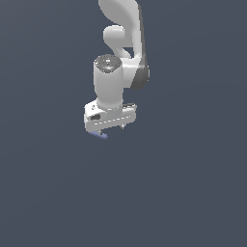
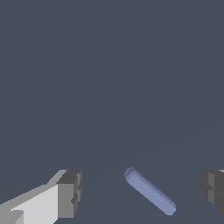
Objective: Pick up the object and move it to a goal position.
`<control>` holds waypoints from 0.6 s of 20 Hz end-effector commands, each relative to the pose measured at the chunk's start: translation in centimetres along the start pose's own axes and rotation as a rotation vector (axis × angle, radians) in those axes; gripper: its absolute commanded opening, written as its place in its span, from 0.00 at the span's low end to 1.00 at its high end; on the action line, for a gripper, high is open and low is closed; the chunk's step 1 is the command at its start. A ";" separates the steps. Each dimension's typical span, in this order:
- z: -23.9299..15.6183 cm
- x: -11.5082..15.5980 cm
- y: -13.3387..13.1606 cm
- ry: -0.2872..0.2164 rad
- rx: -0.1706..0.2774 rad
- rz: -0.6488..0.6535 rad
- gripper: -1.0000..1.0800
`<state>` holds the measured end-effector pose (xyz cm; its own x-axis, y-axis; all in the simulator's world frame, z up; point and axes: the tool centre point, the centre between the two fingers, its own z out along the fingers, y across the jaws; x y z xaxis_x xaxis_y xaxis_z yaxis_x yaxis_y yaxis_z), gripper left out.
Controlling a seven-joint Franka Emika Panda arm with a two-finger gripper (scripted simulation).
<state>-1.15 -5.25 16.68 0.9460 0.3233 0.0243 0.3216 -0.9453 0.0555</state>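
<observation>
Rod (image 2: 149, 191) lies slantwise — between fingers (image 2: 69, 194).

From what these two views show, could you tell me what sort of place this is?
Probably a bare simulated test scene, not a real room: a flat, uniform slate-grey surface fills both views. On it are only a white arm with an open gripper and a small periwinkle rod between its fingers.
</observation>
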 end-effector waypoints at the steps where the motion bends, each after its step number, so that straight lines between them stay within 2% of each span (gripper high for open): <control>1: 0.7 -0.6 0.5 -0.003 0.002 -0.055 0.96; 12: 3.7 -3.3 2.5 -0.011 0.016 -0.292 0.96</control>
<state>-3.08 -8.46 13.41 0.8331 0.5531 0.0012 0.5525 -0.8323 0.0450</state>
